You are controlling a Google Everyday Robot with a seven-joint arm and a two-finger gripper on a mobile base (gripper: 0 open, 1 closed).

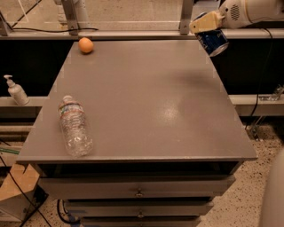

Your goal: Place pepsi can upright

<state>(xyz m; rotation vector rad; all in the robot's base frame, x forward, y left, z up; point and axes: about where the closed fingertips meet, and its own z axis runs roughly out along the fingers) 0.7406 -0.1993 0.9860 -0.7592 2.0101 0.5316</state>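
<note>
**Tool [205,24] holding the pepsi can [214,42] aloft at the far right corner of the worktop [146,102].**
The tool, on the white arm [253,11] entering from the upper right, is clamped on the can's upper side. The can hangs tilted in the air over the worktop's far right edge, touching no surface. Lifted clear like this, it can probably be turned upright before it is set down (the bare grey area just below and to its left looks the likeliest landing spot). Well apart are 1 orange [86,45] at the far left and 1 water bottle [75,132] lying on its side near the front left. A soap dispenser [17,91] stands off the worktop.
</note>
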